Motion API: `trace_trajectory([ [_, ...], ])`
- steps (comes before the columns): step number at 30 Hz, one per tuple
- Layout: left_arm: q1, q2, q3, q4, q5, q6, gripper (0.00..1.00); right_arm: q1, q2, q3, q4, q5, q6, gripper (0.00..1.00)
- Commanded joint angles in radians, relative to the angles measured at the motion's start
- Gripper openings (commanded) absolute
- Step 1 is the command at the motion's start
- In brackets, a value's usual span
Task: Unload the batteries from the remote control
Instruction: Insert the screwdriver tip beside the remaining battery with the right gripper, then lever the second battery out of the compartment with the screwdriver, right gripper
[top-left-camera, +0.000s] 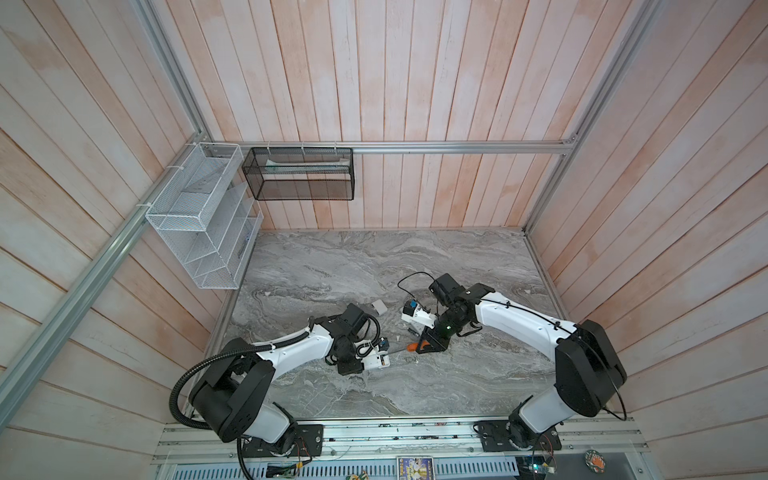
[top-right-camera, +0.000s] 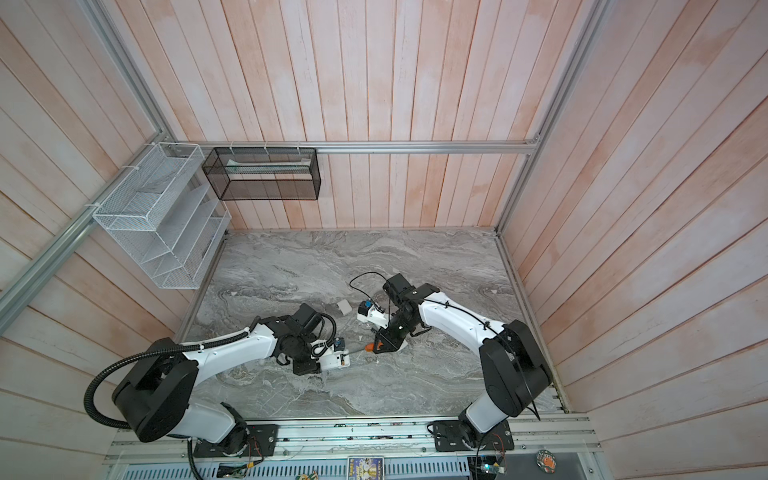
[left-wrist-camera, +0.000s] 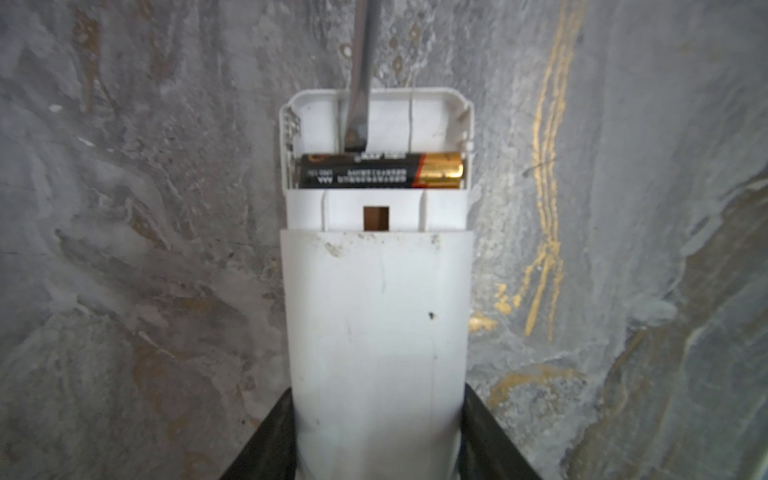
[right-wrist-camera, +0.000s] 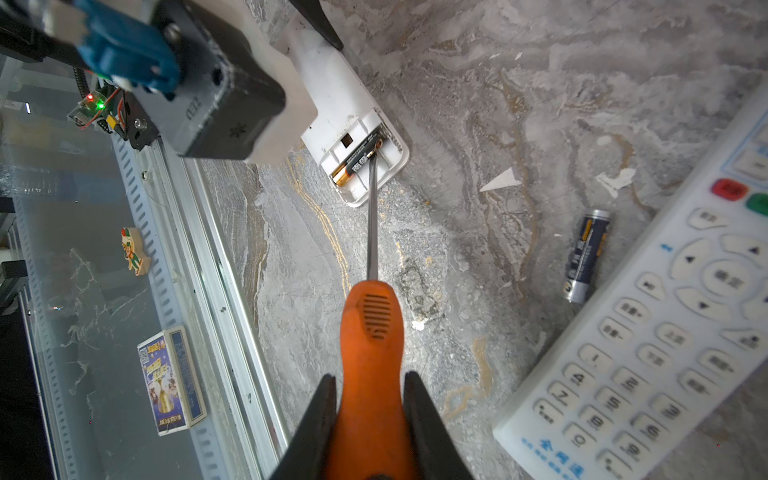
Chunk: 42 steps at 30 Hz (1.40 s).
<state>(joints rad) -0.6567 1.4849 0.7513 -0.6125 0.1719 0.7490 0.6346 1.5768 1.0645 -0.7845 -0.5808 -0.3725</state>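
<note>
My left gripper (left-wrist-camera: 378, 390) is shut on a white remote control (left-wrist-camera: 376, 316) that lies back side up on the table. Its battery compartment is uncovered. One black and gold battery (left-wrist-camera: 374, 170) lies across the compartment, and the slot beside it is empty. My right gripper (right-wrist-camera: 370, 376) is shut on an orange-handled screwdriver (right-wrist-camera: 370, 324). The screwdriver's metal tip reaches into the compartment and touches that battery (right-wrist-camera: 357, 162). A second, dark battery (right-wrist-camera: 586, 255) lies loose on the table. In both top views the two grippers (top-left-camera: 374, 362) (top-left-camera: 420, 347) face each other near the table's middle.
A second white remote (right-wrist-camera: 648, 340), buttons up, lies beside the loose battery. A small white cover (top-left-camera: 379, 306) rests behind the grippers. White (top-left-camera: 199, 216) and black (top-left-camera: 299, 174) mesh baskets hang on the walls at the far left. A small printed box (right-wrist-camera: 170, 380) sits beyond the table's front rail.
</note>
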Motion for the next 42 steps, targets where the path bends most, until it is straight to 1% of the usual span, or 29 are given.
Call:
trace_trajectory([
  [1,-0.004,0.006,-0.006,0.019,0.047,0.016,0.35,0.020,0.042,-0.061,0.058,0.048,-0.043,0.00],
  [4,-0.004,0.006,-0.005,0.019,0.046,0.018,0.35,0.020,0.051,-0.101,0.082,0.159,-0.100,0.00],
  [7,-0.004,0.008,-0.006,0.021,0.047,0.017,0.35,0.018,0.091,-0.108,0.092,0.230,-0.146,0.00],
  [13,-0.004,0.014,-0.003,0.021,0.045,0.019,0.35,-0.001,0.213,-0.040,0.095,0.253,-0.195,0.00],
  [16,-0.004,0.010,-0.006,0.022,0.041,0.019,0.35,-0.002,0.251,-0.002,0.077,0.242,-0.207,0.00],
  [19,-0.004,0.008,-0.008,0.022,0.038,0.018,0.35,-0.003,0.249,0.002,0.081,0.203,-0.209,0.00],
  [24,-0.004,0.018,-0.005,0.024,0.036,0.017,0.35,-0.010,0.226,-0.001,0.080,0.192,-0.191,0.00],
  [31,-0.004,0.023,0.002,0.029,0.021,0.009,0.35,-0.025,0.163,-0.016,0.105,0.141,-0.152,0.00],
  [35,-0.004,0.020,0.013,0.038,-0.027,-0.007,0.33,-0.025,0.108,-0.018,0.109,0.101,-0.134,0.00],
  [39,-0.017,0.005,0.017,0.072,-0.112,-0.020,0.32,-0.024,0.077,-0.013,0.102,0.090,-0.118,0.00],
  [42,-0.030,-0.007,0.005,0.085,-0.136,-0.018,0.32,-0.024,0.071,0.000,0.091,0.089,-0.105,0.00],
])
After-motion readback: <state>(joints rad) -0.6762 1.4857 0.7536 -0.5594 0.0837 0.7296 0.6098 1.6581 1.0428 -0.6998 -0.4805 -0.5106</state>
